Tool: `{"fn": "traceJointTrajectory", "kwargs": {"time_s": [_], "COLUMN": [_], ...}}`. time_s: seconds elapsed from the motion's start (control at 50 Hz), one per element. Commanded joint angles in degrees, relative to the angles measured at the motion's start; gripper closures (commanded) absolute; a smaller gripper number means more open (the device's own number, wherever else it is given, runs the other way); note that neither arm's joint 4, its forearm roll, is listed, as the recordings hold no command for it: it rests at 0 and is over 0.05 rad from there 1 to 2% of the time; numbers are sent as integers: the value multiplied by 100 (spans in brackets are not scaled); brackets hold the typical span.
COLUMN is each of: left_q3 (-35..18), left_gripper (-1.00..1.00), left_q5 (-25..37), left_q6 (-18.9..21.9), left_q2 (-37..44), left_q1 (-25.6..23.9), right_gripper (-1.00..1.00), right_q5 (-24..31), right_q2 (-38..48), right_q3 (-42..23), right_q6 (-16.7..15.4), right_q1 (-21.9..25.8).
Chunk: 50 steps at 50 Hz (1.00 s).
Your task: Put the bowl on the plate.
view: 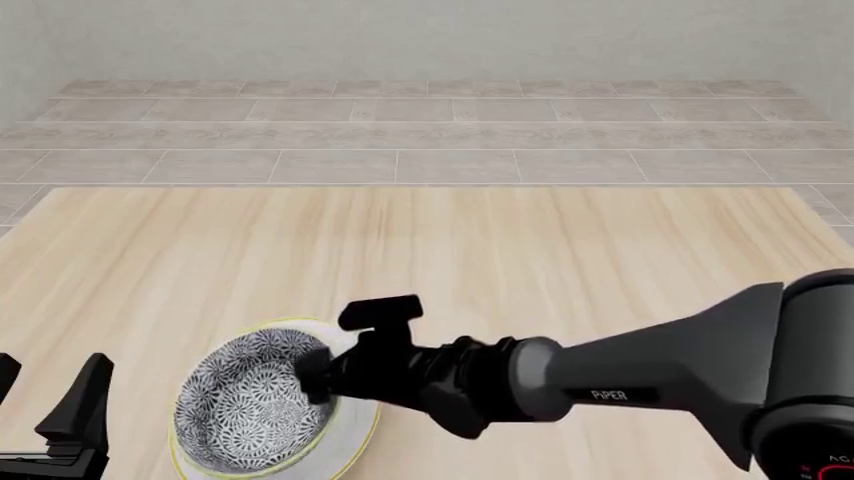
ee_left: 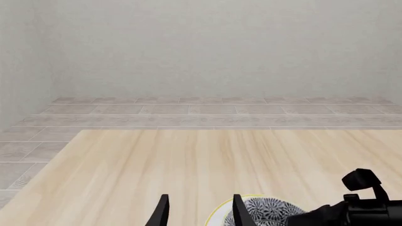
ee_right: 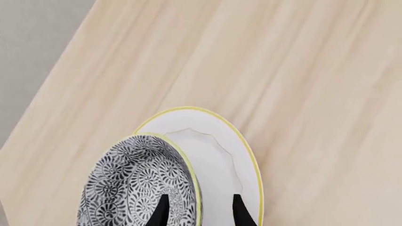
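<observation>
Bowl over the plate, our right jaws straddling its rim

Our right gripper (ee_right: 198,212) has its jaws on either side of the rim of the round deep bowl with grey-and-white floral pattern (view: 256,402), one inside and one outside; we cannot tell whether they clamp it. The bowl sits off-centre over the flat white yellow-rimmed plate (ee_right: 213,146) on the pale wooden worktop (view: 534,250). We judge it best to centre it before parting. Our left gripper (ee_left: 198,209) waits aside, jaws apart
</observation>
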Motion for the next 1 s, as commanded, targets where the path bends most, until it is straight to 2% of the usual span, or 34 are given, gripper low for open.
{"fn": "traceJointTrajectory", "kwargs": {"time_s": [0.02,0.52,0.54,0.6,0.68,0.78,0.82,1.0], "left_q3": [0,0,0,0,0,0,0,0], "left_gripper": [-100,-100,-100,-100,-100,-100,-100,-100], "left_q5": [0,0,0,0,0,0,0,0], "left_q6": [0,0,0,0,0,0,0,0], "left_q2": [0,0,0,0,0,0,0,0], "left_q1": [0,0,0,0,0,0,0,0], "right_gripper": [-100,-100,-100,-100,-100,-100,-100,-100], "right_q5": [150,710,800,865,1071,1164,1330,1626], "right_q2": [-207,-1261,-1451,-1587,-2139,-2396,-2895,-3844], "right_q3": [-42,-2,8,22,86,115,183,351], "right_q6": [-113,-583,-707,-739,-971,-1072,-1262,-1607], "right_q1": [-46,-254,-303,-330,-432,-497,-608,-860]}}
